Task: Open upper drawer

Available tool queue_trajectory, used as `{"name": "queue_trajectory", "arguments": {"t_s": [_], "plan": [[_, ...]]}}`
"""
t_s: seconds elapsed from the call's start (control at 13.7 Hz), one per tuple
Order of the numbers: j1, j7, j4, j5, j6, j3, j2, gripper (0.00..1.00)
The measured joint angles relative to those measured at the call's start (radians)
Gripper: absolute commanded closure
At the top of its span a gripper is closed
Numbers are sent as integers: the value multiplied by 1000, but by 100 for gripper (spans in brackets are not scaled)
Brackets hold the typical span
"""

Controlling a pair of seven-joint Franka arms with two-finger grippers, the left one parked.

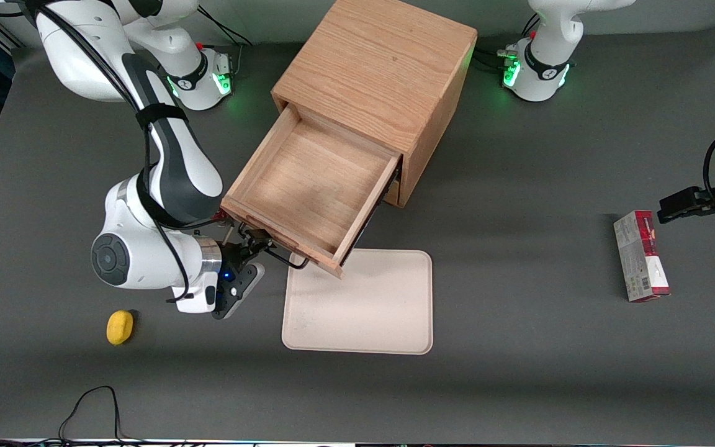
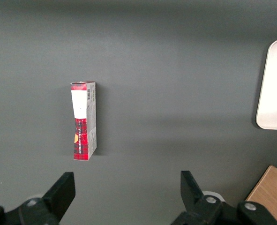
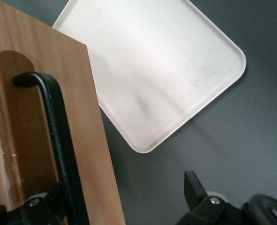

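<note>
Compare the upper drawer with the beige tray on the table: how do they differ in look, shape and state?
The upper drawer is oak, deep-walled and pulled well out; the tray is beige, shallow and flat on the table. The drawer has a black bar handle, where the end effector sits; the tray has none. Both are rectangular and empty.

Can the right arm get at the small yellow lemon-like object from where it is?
Probably yes: the gripper sits at the upper drawer's black bar handle, and bare table lies between it and the yellow object.
</note>
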Motion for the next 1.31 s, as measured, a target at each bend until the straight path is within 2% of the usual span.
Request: {"name": "queue_trajectory", "arguments": {"t_s": [1.31], "plan": [[-2,15,77,2,-42,15,2,0]]}}
